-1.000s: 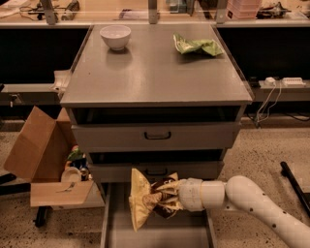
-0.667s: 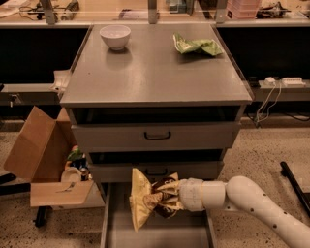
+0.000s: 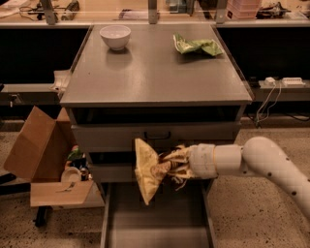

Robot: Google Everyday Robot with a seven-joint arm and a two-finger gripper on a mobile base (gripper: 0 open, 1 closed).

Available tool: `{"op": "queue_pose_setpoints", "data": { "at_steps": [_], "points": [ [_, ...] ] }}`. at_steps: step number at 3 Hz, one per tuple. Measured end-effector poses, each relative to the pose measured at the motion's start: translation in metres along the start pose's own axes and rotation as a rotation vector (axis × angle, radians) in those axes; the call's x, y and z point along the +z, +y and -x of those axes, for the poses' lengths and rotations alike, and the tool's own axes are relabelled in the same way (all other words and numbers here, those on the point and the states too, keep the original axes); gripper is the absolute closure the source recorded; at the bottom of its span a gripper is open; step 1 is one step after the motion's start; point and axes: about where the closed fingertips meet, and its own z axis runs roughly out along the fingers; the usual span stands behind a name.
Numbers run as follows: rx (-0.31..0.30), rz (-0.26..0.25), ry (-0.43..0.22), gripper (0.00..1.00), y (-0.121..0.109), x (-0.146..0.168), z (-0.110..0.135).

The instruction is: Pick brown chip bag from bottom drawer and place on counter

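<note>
Camera view: pincer [image 3: 170, 167] clamped on brown chip bag [image 3: 147, 170], bag hanging in the air above open bottom drawer [image 3: 155, 220], below front edge of bench [image 3: 155, 80]; white bowl [image 3: 115, 36] and green bag [image 3: 197, 46] on bench, well apart.

This looks like a robot lab or workshop, not a home. A grey metal drawer cabinet [image 3: 111, 138] with a plain steel counter [image 3: 155, 77] stands on a speckled hard floor [image 3: 242, 213]. Along the far side runs a workbench [image 3: 97, 18] strewn with cables [image 3: 29, 8] and gear. At the right, a power strip [image 3: 282, 82] with trailing cords sits on a ledge. An open cardboard box [image 3: 34, 147] of odds and ends stands at the left. A white robot arm [image 3: 271, 160] reaches in from the right, its gripper [image 3: 170, 167] clamped on a brown chip bag [image 3: 145, 172] above the open bottom drawer [image 3: 155, 227].
</note>
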Motion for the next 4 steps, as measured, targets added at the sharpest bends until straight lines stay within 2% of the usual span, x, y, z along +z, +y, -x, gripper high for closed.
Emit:
{"op": "queue_pose_setpoints", "data": {
  "at_steps": [1, 2, 3, 4],
  "points": [
    [-0.128, -0.027, 0.090, 1.00, -0.079, -0.048, 0.019],
    [-0.141, -0.028, 0.096, 1.00, -0.081, -0.050, 0.020],
    [-0.314, -0.034, 0.171, 1.00, -0.116, -0.079, 0.043],
    [-0.574, 0.023, 0.325, 1.00, -0.171, -0.119, 0.083]
  ]
}}
